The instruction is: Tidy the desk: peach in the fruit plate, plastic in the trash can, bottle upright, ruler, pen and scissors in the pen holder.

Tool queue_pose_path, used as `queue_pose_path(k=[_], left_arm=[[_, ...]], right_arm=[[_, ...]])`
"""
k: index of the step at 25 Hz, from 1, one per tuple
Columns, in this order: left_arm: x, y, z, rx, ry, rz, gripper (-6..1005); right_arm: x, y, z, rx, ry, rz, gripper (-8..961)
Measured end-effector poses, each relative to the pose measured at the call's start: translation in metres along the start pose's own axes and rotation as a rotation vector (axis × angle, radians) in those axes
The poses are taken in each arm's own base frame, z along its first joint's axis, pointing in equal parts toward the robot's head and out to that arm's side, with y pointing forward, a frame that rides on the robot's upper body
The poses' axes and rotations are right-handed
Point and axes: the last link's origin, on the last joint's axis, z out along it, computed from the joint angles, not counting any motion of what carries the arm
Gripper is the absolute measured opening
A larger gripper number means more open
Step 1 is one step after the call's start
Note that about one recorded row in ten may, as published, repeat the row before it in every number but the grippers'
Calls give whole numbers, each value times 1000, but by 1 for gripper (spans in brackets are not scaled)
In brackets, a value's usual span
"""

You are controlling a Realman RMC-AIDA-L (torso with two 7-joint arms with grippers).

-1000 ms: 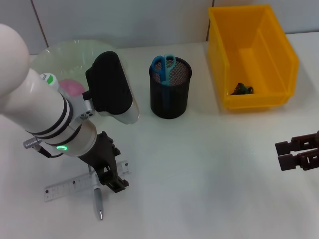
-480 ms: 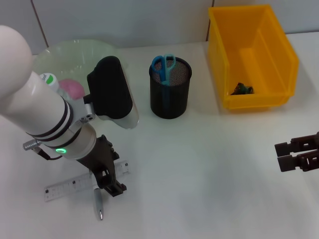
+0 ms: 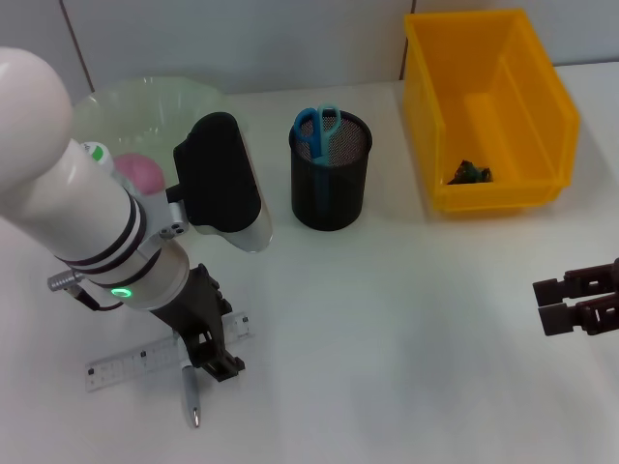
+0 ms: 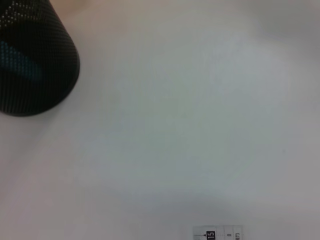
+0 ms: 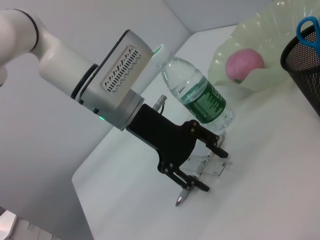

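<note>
We see the pen (image 3: 191,394) lying on the tabletop (image 3: 387,319) across the ruler (image 3: 126,362); our left pincer (image 3: 215,356) straddles the ruler, spread, nothing gripped, poised for pickup. Right pincer (image 3: 547,301) idles empty.

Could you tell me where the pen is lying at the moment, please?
In the head view the pen lies on the table near the front on the robot's left, crossing the clear ruler, directly below the left hand.
</note>
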Motion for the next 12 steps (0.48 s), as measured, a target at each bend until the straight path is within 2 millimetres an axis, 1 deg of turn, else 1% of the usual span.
queue_pose_path(k=[4, 12], left_arm=[[1, -1, 0, 1, -2, 1, 679], [1, -1, 0, 5, -7, 5, 564]], right_arm=[[1, 0, 0, 0, 0, 0, 811], [0, 0, 0, -2, 1, -3, 811]])
